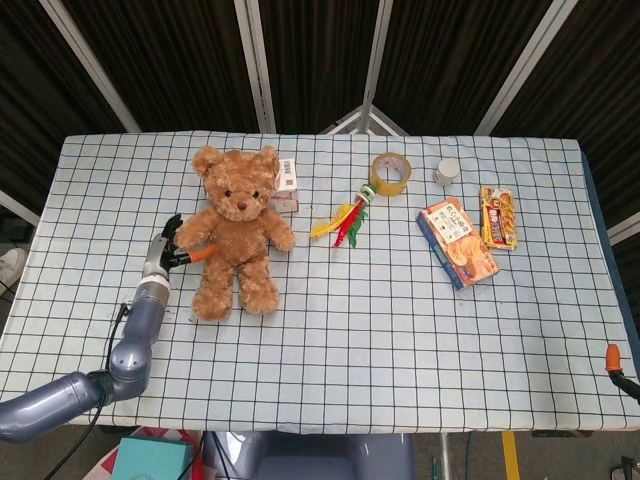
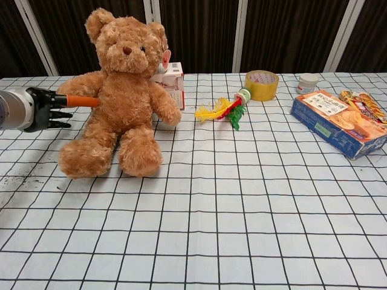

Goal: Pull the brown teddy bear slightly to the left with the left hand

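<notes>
- left hand (image 2: 51, 109) at teddy bear (image 2: 121, 96) arm, orange tip touching fur; opened, not clamped
- box (image 2: 169, 75) half hidden behind bear
- right hand (image 1: 618, 365) cut off at frame edge, state unclear

Table (image 1: 330, 330) covered by a white cloth (image 2: 242, 229) with a dark grid pattern. Behind it, dark pleated curtains (image 2: 199, 36) divided by pale upright frame bars (image 2: 242, 33). Even lighting. A teal box (image 1: 150, 460) sits below the near edge.
</notes>
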Robot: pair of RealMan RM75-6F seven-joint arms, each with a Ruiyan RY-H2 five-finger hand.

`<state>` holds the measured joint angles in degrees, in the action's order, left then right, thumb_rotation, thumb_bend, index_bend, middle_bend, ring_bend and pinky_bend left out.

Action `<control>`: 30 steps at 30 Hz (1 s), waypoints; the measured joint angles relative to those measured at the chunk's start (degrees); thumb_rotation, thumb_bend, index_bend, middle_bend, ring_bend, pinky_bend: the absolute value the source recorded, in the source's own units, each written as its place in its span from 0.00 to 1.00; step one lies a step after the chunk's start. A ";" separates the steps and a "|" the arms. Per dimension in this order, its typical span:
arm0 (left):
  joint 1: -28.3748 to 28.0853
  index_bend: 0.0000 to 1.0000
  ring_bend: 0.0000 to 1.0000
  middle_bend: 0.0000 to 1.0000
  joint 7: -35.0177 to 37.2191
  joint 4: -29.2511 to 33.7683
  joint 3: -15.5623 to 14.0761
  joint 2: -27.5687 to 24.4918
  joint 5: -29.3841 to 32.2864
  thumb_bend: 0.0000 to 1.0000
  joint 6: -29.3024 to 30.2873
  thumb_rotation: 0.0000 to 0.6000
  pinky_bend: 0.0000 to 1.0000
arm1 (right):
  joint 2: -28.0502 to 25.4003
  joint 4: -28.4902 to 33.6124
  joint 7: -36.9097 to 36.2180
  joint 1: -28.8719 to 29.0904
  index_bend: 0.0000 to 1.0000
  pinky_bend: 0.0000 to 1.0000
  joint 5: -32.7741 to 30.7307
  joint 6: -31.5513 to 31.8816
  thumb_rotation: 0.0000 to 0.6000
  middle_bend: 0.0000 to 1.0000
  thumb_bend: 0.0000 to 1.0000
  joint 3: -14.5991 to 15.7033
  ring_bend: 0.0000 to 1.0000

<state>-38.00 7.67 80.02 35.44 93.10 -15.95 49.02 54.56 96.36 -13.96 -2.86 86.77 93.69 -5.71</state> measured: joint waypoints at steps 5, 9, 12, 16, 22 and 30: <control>3.24 0.00 0.00 0.00 3.50 4.26 1.42 -2.49 -4.07 0.24 3.44 1.00 0.02 | -0.13 0.02 -0.23 -0.13 0.04 0.14 0.07 0.08 1.00 0.12 0.51 0.08 0.23; 8.13 0.00 0.00 0.01 4.94 12.50 1.78 -8.51 -8.40 0.25 4.73 1.00 0.02 | -0.26 -0.02 -0.97 -0.39 0.04 0.14 0.18 0.70 1.00 0.12 0.51 0.05 0.23; 12.68 0.01 0.00 0.01 4.17 19.41 0.87 -16.17 -12.77 0.25 5.50 1.00 0.01 | -0.42 0.34 -0.68 -0.42 0.04 0.14 0.49 0.97 1.00 0.12 0.51 0.05 0.23; 19.08 0.04 0.00 0.01 0.50 26.08 -2.10 -28.57 -20.02 0.26 6.70 1.00 0.00 | -0.57 0.65 -0.25 -0.43 0.04 0.15 0.52 1.12 1.00 0.12 0.51 -0.02 0.23; 30.21 0.07 0.00 0.01 -3.87 34.62 -8.27 -46.57 -32.39 0.28 9.84 1.00 0.00 | -1.26 1.32 0.74 -0.52 0.04 0.13 0.86 1.20 1.00 0.12 0.51 0.17 0.23; 41.63 0.10 0.00 0.01 -3.39 35.54 -16.39 -51.89 -49.12 0.28 24.37 1.00 0.00 | -0.54 1.43 3.85 -0.25 0.04 0.13 3.40 0.97 1.00 0.12 0.51 1.24 0.23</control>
<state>3.64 4.28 115.55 19.04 41.21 -65.07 73.39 54.03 97.78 -10.11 -3.10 90.16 94.66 -4.48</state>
